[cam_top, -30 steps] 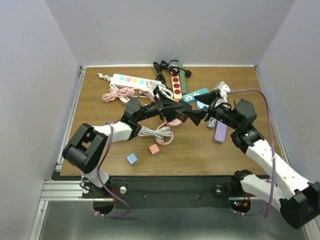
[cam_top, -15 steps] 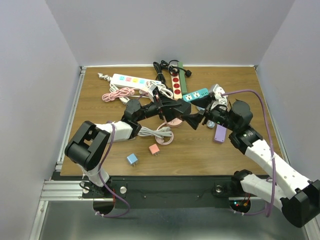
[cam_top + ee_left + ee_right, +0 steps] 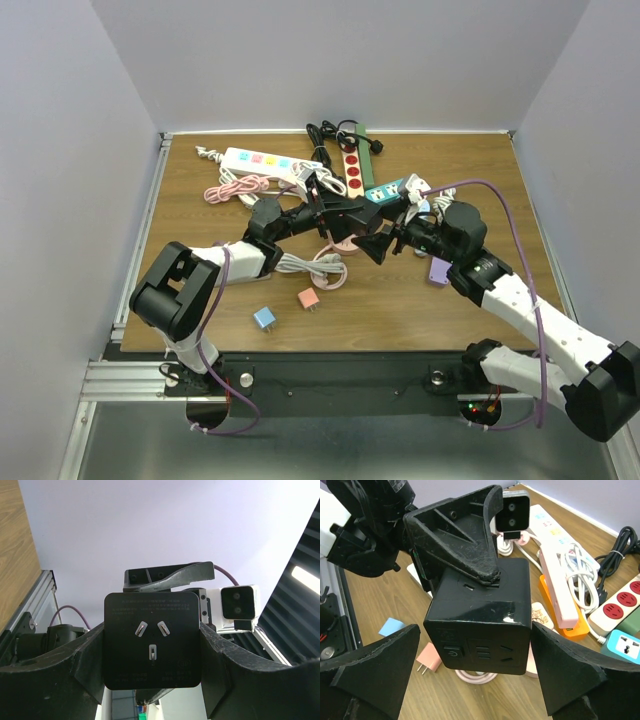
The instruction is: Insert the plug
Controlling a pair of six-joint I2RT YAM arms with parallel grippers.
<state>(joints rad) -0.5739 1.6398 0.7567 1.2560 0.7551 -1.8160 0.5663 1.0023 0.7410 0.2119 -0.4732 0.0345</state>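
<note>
Over on the left, a white power strip (image 3: 262,161) and a pink cable (image 3: 237,187) lie at the back of the worktop (image 3: 400,320), with a blue adaptor (image 3: 264,318) and a pink adaptor (image 3: 308,298) near the front edge. In the middle, above the wood, the left tool (image 3: 151,645) clenches the black plug cube (image 3: 480,605), while the right tool (image 3: 475,628) is released, its fingers spread either side of the cube. A red strip (image 3: 352,168), a teal strip (image 3: 392,189) and a purple strip (image 3: 439,268) crowd close by; bare wood runs along the front and far right

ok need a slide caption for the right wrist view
Left gripper holds a black cube adapter, framed by the open right gripper, above scattered power strips.
</note>
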